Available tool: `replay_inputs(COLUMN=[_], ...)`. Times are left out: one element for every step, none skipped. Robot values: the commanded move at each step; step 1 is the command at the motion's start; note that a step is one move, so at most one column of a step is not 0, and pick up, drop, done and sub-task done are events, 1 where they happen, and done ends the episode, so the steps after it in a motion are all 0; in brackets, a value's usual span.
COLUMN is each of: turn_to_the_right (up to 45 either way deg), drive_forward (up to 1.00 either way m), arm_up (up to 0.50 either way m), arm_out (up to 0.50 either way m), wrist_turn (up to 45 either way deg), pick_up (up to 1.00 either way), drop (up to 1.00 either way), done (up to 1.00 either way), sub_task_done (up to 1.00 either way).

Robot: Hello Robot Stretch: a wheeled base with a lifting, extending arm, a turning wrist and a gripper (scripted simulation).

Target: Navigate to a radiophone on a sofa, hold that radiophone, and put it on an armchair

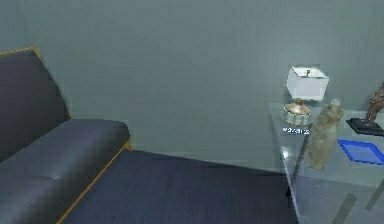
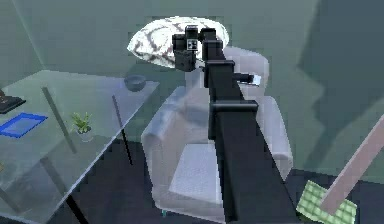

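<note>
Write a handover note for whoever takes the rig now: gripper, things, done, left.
Gripper: by the armchair's top, seen against a round patterned cushion; cannot tell whether it holds anything.
Small pale thing on the armchair's far side, perhaps the radiophone.
Sofa at the forward view's left.
Done: robot stands at the armchair.
Left: confirm the radiophone lies on it.

Long black square-section arm bar (image 2: 235,150) crossing the pale grey upholstered armchair (image 2: 180,150); above that armchair's back, blocky black gripper (image 2: 188,52) with 2 dark boxy lobes.
</note>
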Motion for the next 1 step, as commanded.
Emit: replay_inputs(turn_to_the_right=[0.0], drive_forward=[0.0], arm_up=[-0.5], arm_out=[0.0], wrist_turn=[0.0], pick_up=[0.0], drop=[0.0], done=[0.0], sub_task_done=[0.0])
